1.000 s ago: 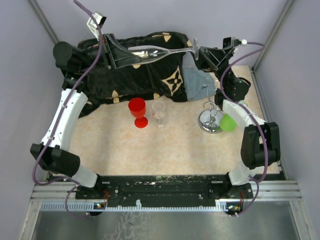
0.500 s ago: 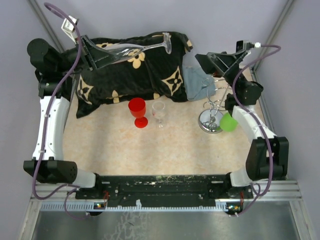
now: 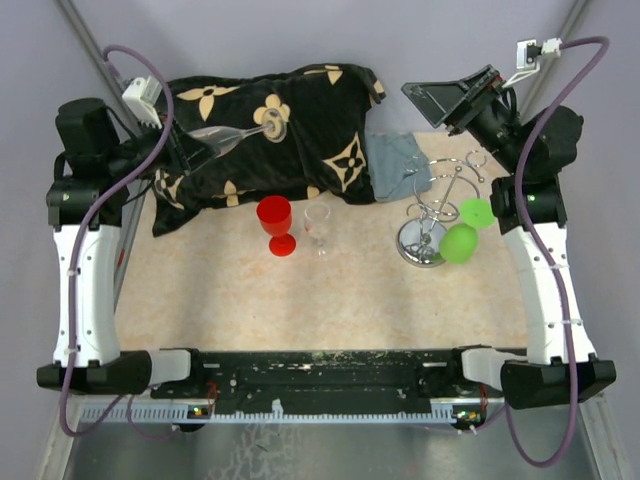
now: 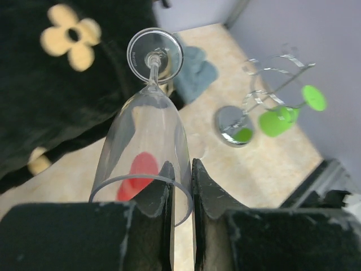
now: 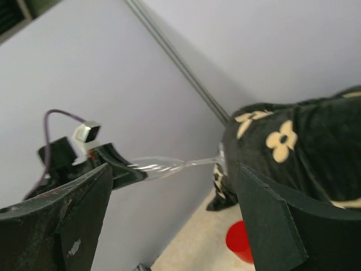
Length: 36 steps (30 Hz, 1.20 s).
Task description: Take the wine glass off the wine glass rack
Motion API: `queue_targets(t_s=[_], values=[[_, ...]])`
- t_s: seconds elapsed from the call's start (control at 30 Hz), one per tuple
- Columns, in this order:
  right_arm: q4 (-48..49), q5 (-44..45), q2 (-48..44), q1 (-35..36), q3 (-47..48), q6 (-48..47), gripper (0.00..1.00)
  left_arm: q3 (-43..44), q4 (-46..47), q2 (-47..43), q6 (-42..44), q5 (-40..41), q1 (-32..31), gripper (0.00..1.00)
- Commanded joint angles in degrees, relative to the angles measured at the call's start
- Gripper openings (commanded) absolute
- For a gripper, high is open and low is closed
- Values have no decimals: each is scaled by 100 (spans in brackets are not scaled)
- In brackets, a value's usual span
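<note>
My left gripper [image 3: 193, 146] is shut on the rim of a clear wine glass [image 3: 232, 136] and holds it on its side above the black cloth, foot pointing right. In the left wrist view one finger is inside the bowl [image 4: 148, 135] and one outside, with the gripper [image 4: 181, 169] pinching the wall. The silver wine glass rack [image 3: 428, 232] stands at the right, and a green glass [image 3: 460, 242] hangs on it. The rack also shows in the left wrist view [image 4: 265, 93]. My right gripper [image 3: 426, 107] is open and empty, raised behind the rack. It [image 5: 175, 197] faces the held glass [image 5: 163, 165].
A red glass [image 3: 275, 223] and a small clear glass [image 3: 318, 228] stand upright mid-table. A black flower-print cloth [image 3: 300, 150] covers the back and a grey-blue cloth [image 3: 395, 165] lies beside the rack. Walls close in on the back, left and right.
My left arm has drawn back to the left with the clear glass, away from the right gripper. My right arm has risen and swung right, uncovering the rack.
</note>
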<state>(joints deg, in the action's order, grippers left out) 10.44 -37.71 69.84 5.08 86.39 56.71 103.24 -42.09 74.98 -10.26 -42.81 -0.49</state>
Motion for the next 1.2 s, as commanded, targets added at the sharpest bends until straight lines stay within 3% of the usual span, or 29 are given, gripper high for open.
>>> queue_targets(t_s=[0.0, 0.13, 0.6, 0.8, 1.0, 1.17], values=[[-2011, 770, -98, -25, 220, -1388, 88, -181, -861, -499, 924, 1831, 47, 0], [-2286, 1009, -154, -25, 183, -1541, 89, -281, -1246, -658, 1282, 2549, 81, 0], [-2874, 1490, -233, -25, 163, -1917, 90, -1423, -2801, -659, 1870, 2245, 130, 0], [-2898, 1562, -206, -28, 92, -1889, 91, -1337, -3193, -325, 2219, 2099, 101, 0], [-3212, 1984, -187, -26, 179, -2030, 91, -1181, -3308, -10, 2385, 2346, -274, 0], [-3389, 2247, -182, -31, 159, -2045, 92, -1196, -3294, 279, 2503, 2839, -990, 0]])
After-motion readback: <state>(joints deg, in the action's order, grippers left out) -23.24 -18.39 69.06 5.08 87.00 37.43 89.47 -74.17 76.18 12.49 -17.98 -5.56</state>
